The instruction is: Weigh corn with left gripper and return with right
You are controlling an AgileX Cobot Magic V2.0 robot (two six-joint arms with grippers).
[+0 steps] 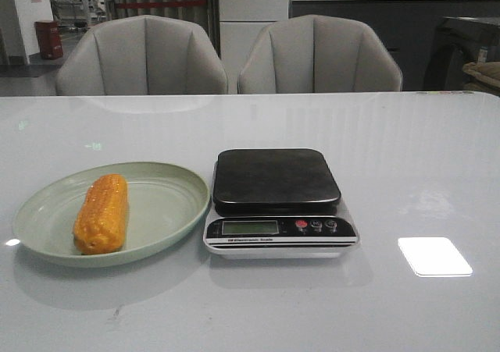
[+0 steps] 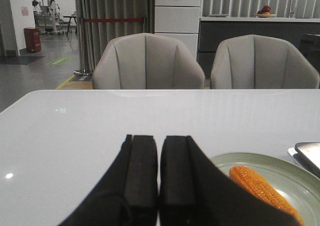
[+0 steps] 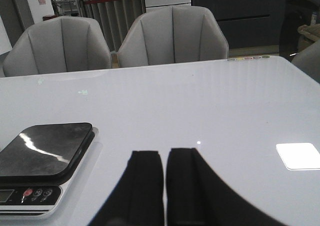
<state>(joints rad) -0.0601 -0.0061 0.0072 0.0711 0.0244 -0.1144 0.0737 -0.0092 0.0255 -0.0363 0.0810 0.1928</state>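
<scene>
The orange-yellow corn [image 1: 101,213] lies on the pale green plate [image 1: 164,204] at the front left of the table. It also shows in the left wrist view [image 2: 262,190], on the plate [image 2: 295,173]. The kitchen scale [image 1: 277,201], with a dark platform and nothing on it, stands just right of the plate; it also shows in the right wrist view [image 3: 42,161]. My left gripper [image 2: 159,141] is shut and empty, left of the plate and apart from the corn. My right gripper [image 3: 165,153] is shut and empty, right of the scale. Neither gripper shows in the front view.
Two grey chairs [image 1: 144,55] [image 1: 319,54] stand behind the table's far edge. A bright light reflection [image 1: 434,256] lies on the glossy white table right of the scale.
</scene>
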